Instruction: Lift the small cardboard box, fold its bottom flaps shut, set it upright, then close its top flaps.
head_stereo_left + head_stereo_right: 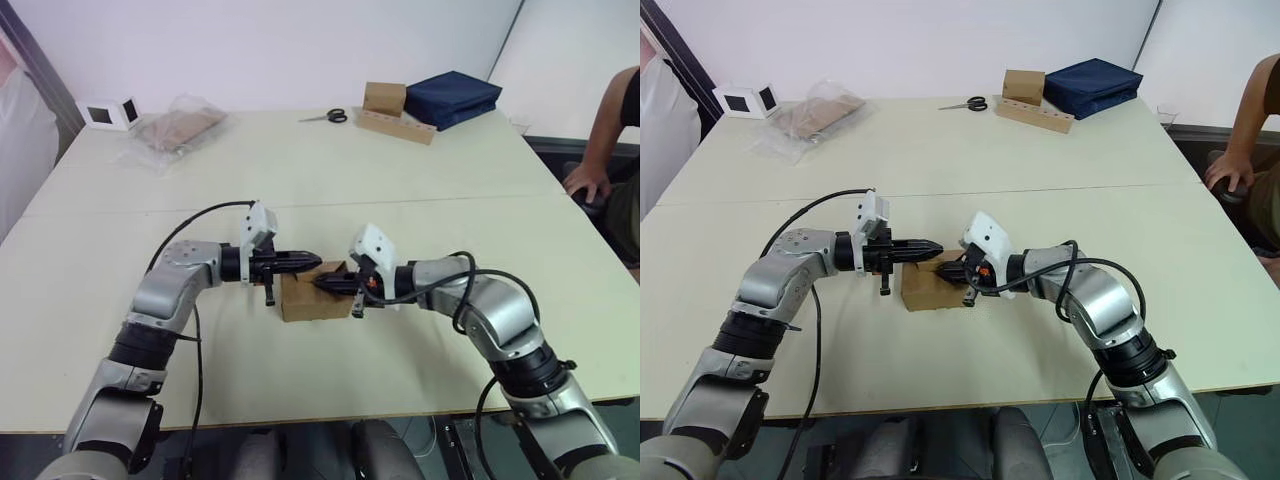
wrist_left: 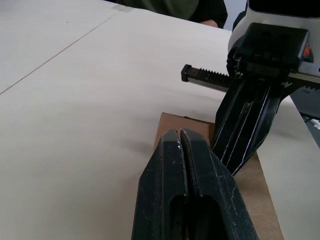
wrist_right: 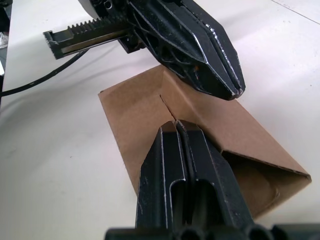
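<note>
- Small cardboard box point(image 1: 312, 298) sits on the table point(image 1: 420, 180) directly under both fingertips.
- Left gripper point(image 1: 303, 261) and right gripper point(image 1: 325, 282): fingers pressed together, resting atop its top flaps point(image 3: 165, 107).
- Probably light, stiff, crushable; grip opposite side walls.

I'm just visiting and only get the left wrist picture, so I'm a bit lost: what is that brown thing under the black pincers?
Observer: A small cardboard box standing on a pale table. The head camera shows the whole cube.
Operator: And the other black pincer pointing towards me?
Observer: That's the right gripper, on an arm reaching in from the opposite side. It meets the left gripper over the box's top, and both are shut.
Operator: So is the box closed?
Observer: Not quite. The right wrist camera shows the top flaps folded over with a slanted seam, but one edge gapes and the inside shows.
</note>
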